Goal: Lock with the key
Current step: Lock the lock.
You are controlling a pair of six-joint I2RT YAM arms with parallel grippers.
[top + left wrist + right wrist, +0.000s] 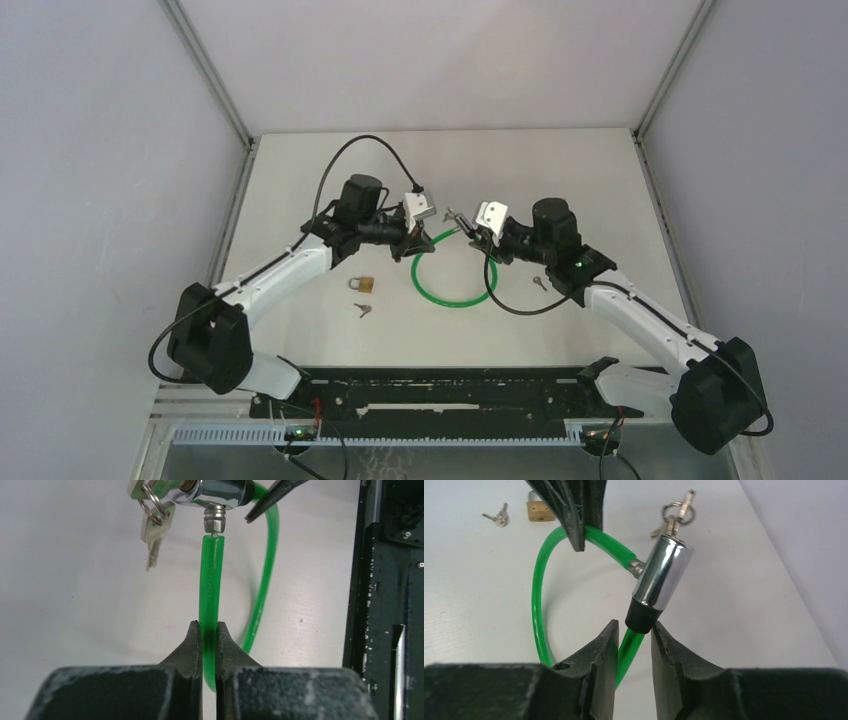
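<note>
A green cable lock (450, 298) hangs in a loop between my two grippers. My left gripper (209, 625) is shut on the green cable (212, 580) a short way below its metal pin (214, 520). The pin meets the side of the chrome lock cylinder (663, 572). A key on a ring with spare keys (678, 511) sticks out of the cylinder's far end. My right gripper (634, 625) is open, its jaws standing apart around the cable just under the cylinder's black end. In the top view the left gripper (420, 238) and right gripper (470, 232) face each other.
A small brass padlock (363, 284) and a pair of small keys (362, 310) lie on the table left of the loop. Another small key (540, 282) lies to its right. A black rail (450, 385) runs along the table's near edge.
</note>
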